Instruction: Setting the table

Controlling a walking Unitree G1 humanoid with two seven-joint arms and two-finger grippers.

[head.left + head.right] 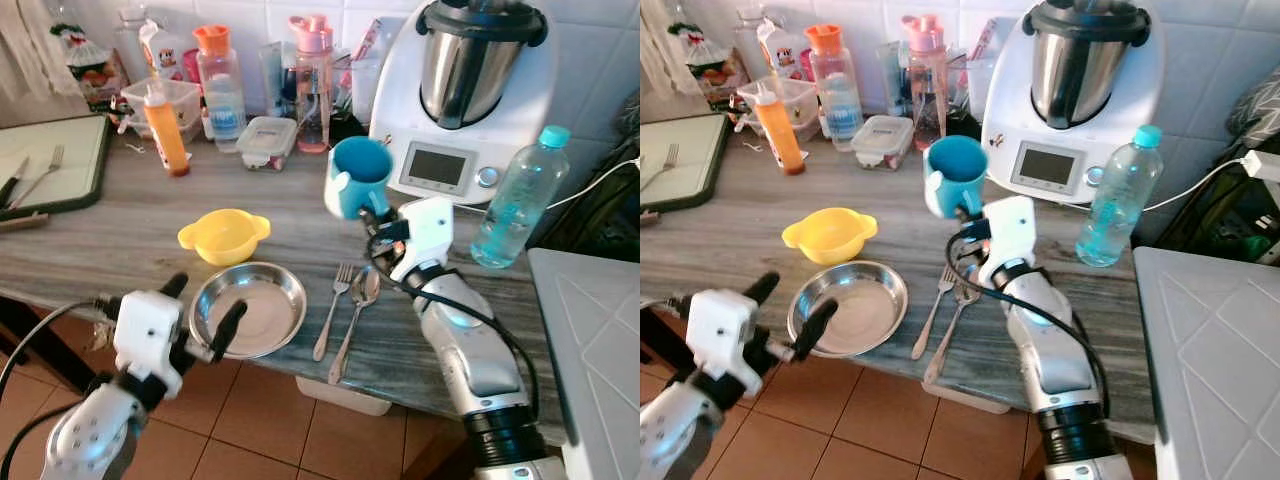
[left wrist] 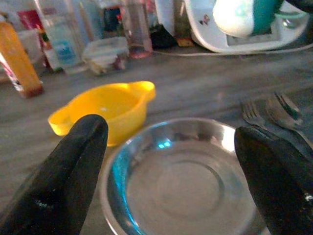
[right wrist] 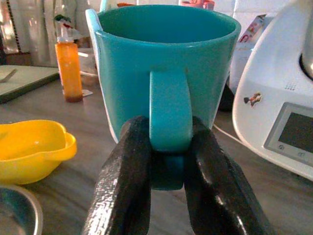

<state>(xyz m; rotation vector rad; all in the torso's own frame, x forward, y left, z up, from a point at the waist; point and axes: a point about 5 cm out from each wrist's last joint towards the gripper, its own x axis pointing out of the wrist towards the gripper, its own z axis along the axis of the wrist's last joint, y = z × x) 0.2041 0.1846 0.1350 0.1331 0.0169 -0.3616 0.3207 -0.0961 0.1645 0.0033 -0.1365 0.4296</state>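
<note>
The right gripper [image 3: 166, 196] holds a teal mug [image 1: 360, 176] by its handle, its two black fingers [image 3: 124, 191] pinched closed on the lower part of the handle. The mug is upright and lifted clear of the grey wood-grain bench [image 1: 130, 235], above the bench in front of a white kitchen machine [image 1: 470, 95] with a steel bowl. Below the mug, a fork [image 1: 332, 310] and a spoon [image 1: 357, 310] lie side by side on the bench, the fork on the left, just beside a round steel plate [image 1: 250, 308] near the bench's front edge. A yellow two-handled bowl [image 1: 224, 235] sits just behind the plate.

The left gripper [image 1: 205, 318] hovers at the front edge of the bench, its fingers [image 2: 63, 181] spread wide and holding nothing; in the left wrist view the steel plate lies between them. A clear plastic water bottle [image 1: 515, 198] with a teal cap stands to the right of the machine. Along the tiled wall stand an orange squeeze bottle [image 1: 165, 130], a bottle with an orange lid [image 1: 220, 88], a pink bottle [image 1: 311, 85] and a small lidded container [image 1: 267, 142]. At the far left a green-rimmed tray [image 1: 60, 165] carries another fork [image 1: 45, 172].
</note>
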